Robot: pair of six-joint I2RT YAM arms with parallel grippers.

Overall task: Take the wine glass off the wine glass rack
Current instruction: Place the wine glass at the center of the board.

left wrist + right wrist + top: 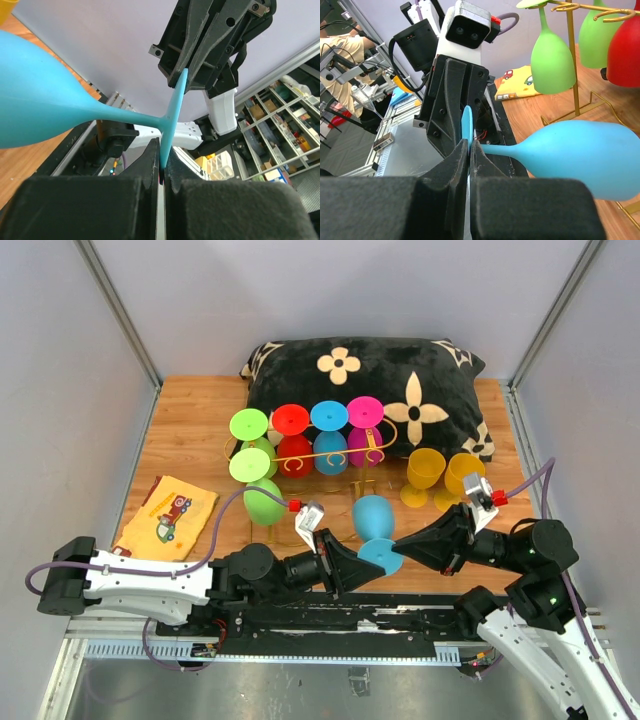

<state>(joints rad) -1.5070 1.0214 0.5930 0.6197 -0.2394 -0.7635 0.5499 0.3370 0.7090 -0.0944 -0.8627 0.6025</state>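
Judging this a handover, we saw the glass off the rack, lying sideways above the surface's near edge. The left hand and right hand, arms low and pointing inward, were each pinched shut on its foot. Next, one hand would need to release.

Rack and yellow glasses block ahead — left freer.

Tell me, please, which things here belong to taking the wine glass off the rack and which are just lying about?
Belong: blue wine glass, gold rack, left end effector and right end effector, both shut on the glass's base.
Lying about: black pillow, picture book, yellow glasses.
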